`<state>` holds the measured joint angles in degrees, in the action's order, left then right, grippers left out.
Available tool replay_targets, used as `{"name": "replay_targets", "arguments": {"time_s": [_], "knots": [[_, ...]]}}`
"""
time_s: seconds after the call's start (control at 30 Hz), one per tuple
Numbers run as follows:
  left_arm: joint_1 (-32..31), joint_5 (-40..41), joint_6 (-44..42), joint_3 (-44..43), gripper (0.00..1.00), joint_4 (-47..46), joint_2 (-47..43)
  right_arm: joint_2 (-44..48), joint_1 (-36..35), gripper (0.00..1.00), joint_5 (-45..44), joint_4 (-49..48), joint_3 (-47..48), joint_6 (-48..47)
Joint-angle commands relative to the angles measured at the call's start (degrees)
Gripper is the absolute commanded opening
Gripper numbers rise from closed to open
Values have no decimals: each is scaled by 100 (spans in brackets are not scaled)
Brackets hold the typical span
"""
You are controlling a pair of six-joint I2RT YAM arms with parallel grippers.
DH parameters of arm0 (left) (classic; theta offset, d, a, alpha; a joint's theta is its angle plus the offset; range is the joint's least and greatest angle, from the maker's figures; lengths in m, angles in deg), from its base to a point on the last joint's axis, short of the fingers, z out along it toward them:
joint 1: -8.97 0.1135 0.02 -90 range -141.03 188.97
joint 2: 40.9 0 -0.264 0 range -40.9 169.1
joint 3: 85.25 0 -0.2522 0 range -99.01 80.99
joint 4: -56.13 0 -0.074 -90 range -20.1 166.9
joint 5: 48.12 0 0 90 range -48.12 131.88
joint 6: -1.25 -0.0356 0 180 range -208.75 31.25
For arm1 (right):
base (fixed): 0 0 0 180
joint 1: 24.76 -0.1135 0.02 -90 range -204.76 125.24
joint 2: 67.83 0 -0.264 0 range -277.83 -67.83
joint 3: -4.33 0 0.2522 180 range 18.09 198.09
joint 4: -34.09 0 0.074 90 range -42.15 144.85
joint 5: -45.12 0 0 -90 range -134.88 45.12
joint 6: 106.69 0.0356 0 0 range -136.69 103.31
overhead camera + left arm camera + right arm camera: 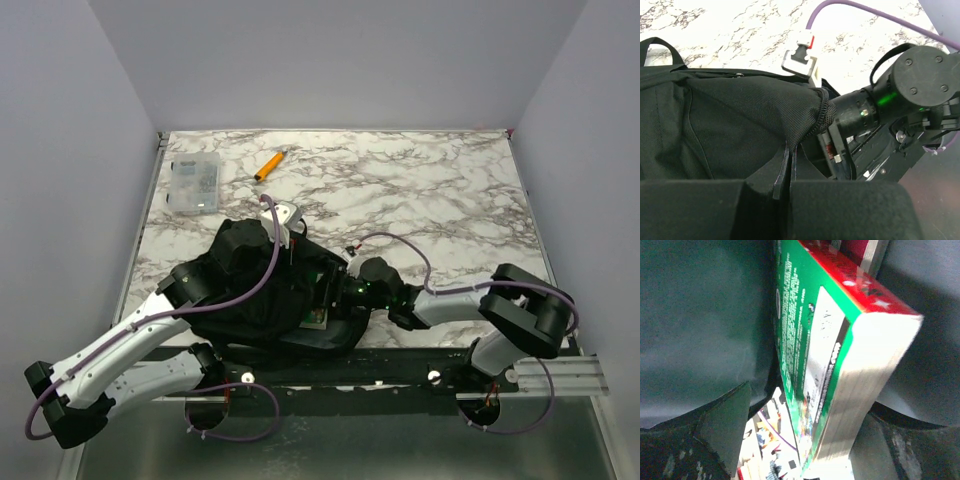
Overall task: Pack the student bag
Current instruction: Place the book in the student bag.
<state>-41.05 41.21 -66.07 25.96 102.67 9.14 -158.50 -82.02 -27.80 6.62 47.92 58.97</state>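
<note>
The student bag point(255, 300), a black fabric backpack, lies near the table's front edge. My left gripper point(292, 250) is shut on the rim of its opening; in the left wrist view the zippered fabric edge point(807, 117) is pulled up between my black fingers point(850, 210). My right gripper point(335, 292) reaches into the bag from the right. In the right wrist view a thick book with a green and red cover point(815, 355) stands between its fingers point(725, 427); the left finger is clear of the book, so the right gripper point(805, 440) is open. The bag's black lining point(695, 325) surrounds it.
An orange marker point(268, 165) and a clear plastic box point(194, 185) lie at the far left of the marbled table point(440, 200). Grey walls close in both sides and the back. The right arm's wrist point(920, 82) sits close to the bag's lifted rim.
</note>
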Motion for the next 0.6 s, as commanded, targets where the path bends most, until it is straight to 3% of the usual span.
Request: {"name": "replay_targets", "arguments": {"time_s": [0.0, 0.13, 0.2, 0.23, 0.37, 0.43, 0.57], "knots": [[1, -342, -48, 45, 0, -501, -274, 744, 4, 75, -486, 604, -191, -488], [0, -401, -36, 123, 0, -560, -311, 1037, 1, 74, -724, 1306, -200, -735], [1, -479, 6, 124, 0, -591, -312, 1018, -5, 63, -812, 1254, -214, -724], [-1, -516, 25, 132, 0, -618, -319, 899, -11, 57, -801, 1119, -152, -681], [1, -571, 47, 150, 0, -659, -345, -218, -388, 55, -1037, 605, 896, -767], [10, -537, 45, 142, 0, -666, -371, -517, -414, 59, -1115, 782, 1198, -642], [19, -520, 35, 195, 0, -668, -412, 134, -409, 80, -1627, 1506, 705, -669]]}}
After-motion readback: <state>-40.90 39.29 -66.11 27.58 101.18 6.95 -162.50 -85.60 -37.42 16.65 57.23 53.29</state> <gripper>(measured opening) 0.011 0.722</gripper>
